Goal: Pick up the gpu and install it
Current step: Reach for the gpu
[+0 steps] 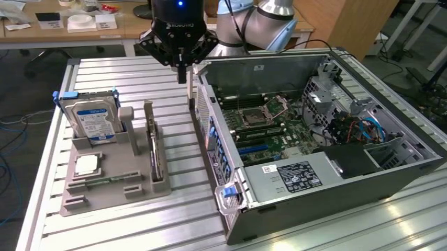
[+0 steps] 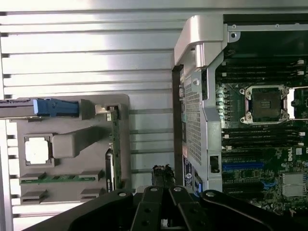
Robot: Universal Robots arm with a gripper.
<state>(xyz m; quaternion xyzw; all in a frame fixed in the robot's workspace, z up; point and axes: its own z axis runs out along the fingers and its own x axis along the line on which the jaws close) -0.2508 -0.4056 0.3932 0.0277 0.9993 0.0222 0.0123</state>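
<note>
Jaws clenched on nothing above the bench (image 1: 125, 78), between grey holder (image 1: 104, 191) and open computer case (image 1: 391, 180); the gpu (image 1: 156, 157) (image 2: 115, 144) stands on edge in the holder's slot.

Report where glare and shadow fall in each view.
Exterior view: light glares in streaks off the table toward the exterior view's right; the computer case interior lies dimmer. Wrist view: white bands wash out the table slats, the gripper is a dark unlit mass, the gpu evenly lit.
</note>
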